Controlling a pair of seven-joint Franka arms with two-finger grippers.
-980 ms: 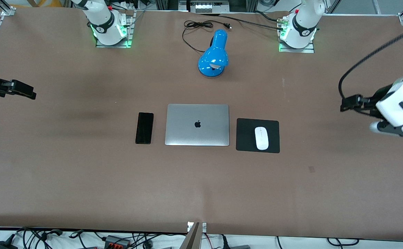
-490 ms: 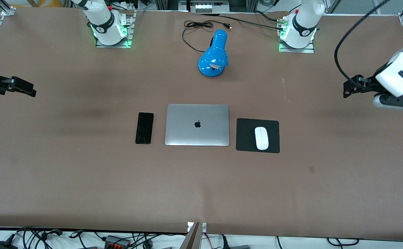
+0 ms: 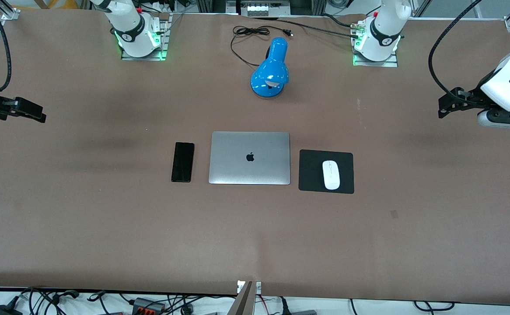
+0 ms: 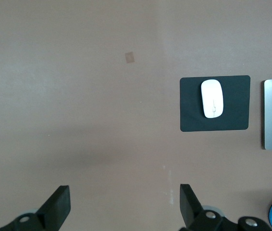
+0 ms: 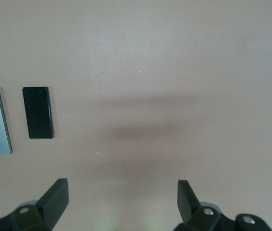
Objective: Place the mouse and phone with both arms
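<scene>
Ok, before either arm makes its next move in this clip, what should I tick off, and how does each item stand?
1. Mouse lies on the black pad, nothing holding it: ok.
2. Phone lies flat on the table beside the closed laptop, toward the right arm's end: ok.
3. Left pincer open and holding nothing, over bare table at the left arm's end: ok.
4. Right pincer open and holding nothing, over bare table at the right arm's end: ok.
5. Neither pincer over the laptop or the blue lamp: ok.
6. Whether this layout is the intended final one: cannot tell.
</scene>
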